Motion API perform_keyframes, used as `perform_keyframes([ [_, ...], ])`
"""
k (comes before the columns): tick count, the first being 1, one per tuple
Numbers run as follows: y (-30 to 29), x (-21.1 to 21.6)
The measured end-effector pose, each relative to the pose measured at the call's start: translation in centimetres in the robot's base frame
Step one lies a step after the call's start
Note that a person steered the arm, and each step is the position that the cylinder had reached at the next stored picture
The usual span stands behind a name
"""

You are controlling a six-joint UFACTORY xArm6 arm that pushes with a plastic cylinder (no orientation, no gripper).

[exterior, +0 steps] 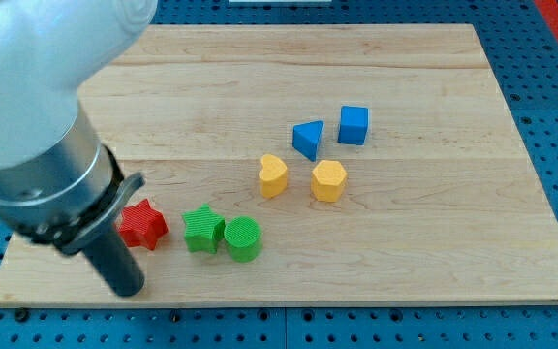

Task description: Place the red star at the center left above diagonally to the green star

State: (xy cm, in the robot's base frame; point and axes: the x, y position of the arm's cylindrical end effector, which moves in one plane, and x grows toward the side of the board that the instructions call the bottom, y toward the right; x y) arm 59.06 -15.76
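Observation:
The red star [144, 225] lies on the wooden board near the view's bottom left. The green star [202, 229] lies just to its right, a small gap apart. My tip [129, 290] is the lower end of the dark rod, moving below and slightly left of the red star, near the board's bottom edge. The rod and the arm's body cover the board left of the red star and overlap its left side.
A green cylinder [242, 238] touches the green star's right side. A yellow heart [272, 175] and a yellow hexagon [328, 180] lie at the middle. A blue triangle [307, 139] and a blue cube [354, 125] lie above them.

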Motion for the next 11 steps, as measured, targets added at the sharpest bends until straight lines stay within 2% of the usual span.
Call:
perform_keyframes([
  [1,-3.9,-5.5],
  [2,-2.1,-7.6],
  [4,0.5,-2.7],
  [5,5.7,-5.0],
  [6,0.9,-8.9],
  [7,-2.3,-10.3],
  [8,-2.3,-16.4],
  [9,0.1,-18.8],
  [10,4.1,-9.6],
  [11,-1.8,-1.3],
])
